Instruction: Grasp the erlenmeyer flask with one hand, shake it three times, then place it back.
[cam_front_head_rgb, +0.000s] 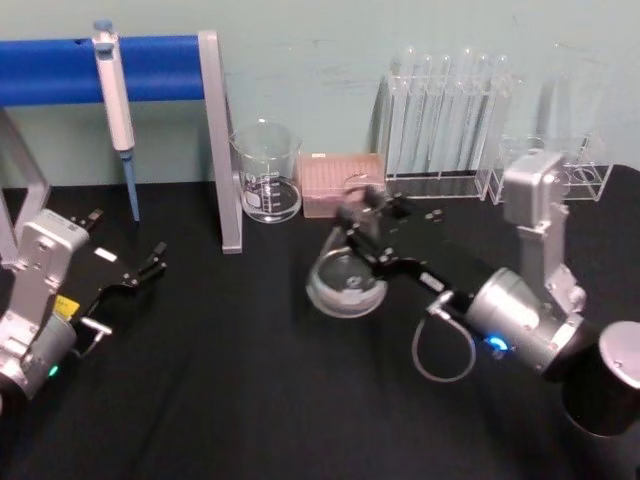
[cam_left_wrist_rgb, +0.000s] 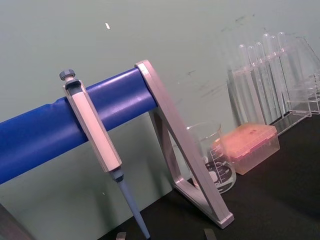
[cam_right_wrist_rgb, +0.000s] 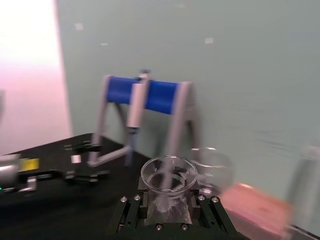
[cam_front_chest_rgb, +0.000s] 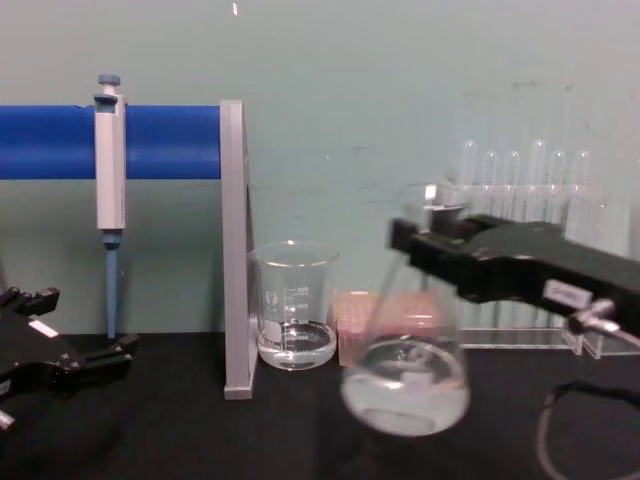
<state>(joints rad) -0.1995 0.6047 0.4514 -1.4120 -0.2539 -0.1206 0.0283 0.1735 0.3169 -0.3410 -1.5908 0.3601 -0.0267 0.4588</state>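
- Just right of the beaker (cam_front_head_rgb: 268, 178) and nearer me, the erlenmeyer flask (cam_front_head_rgb: 345, 282) hangs tilted, with my right claw (cam_front_head_rgb: 362, 215) closed tight on its neck
- I judge it light, rigid, slick and breakable; the neck under the rolled rim is the sound hold
- The chest view shows its base seemingly off the bench (cam_front_head_rgb: 250, 380); the right wrist view looks into its open mouth
- Far left of the beaker, my left claw (cam_front_head_rgb: 140, 272) lies parked, jaws apart, empty

The right gripper (cam_front_head_rgb: 365, 212) is held forward, clamped around the erlenmeyer flask (cam_front_head_rgb: 345, 282); the left gripper (cam_front_head_rgb: 150, 265) is parked at the left.
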